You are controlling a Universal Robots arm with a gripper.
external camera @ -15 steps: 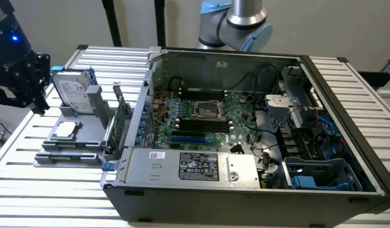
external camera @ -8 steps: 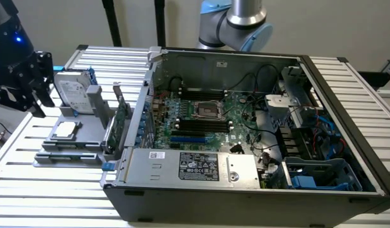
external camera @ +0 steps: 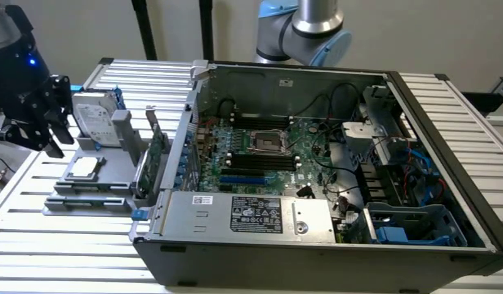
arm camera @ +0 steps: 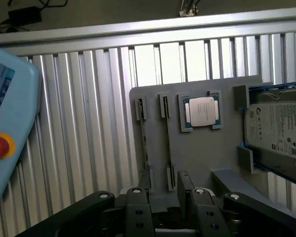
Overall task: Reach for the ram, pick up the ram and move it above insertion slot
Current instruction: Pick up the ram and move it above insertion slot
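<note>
Hard drive (arm camera: 278,129) partly off-frame

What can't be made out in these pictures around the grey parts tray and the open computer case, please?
- Long, thin ram stick: wrist view, edge-on in the grey tray, so its chips are hidden.
- Grey-silver hard drive: wrist view, cut off by the picture's edge.
- Light-blue pendant with red button: wrist view, cut off; screen unreadable.
- White label on the silver power supply: exterior view, print too small.
</note>
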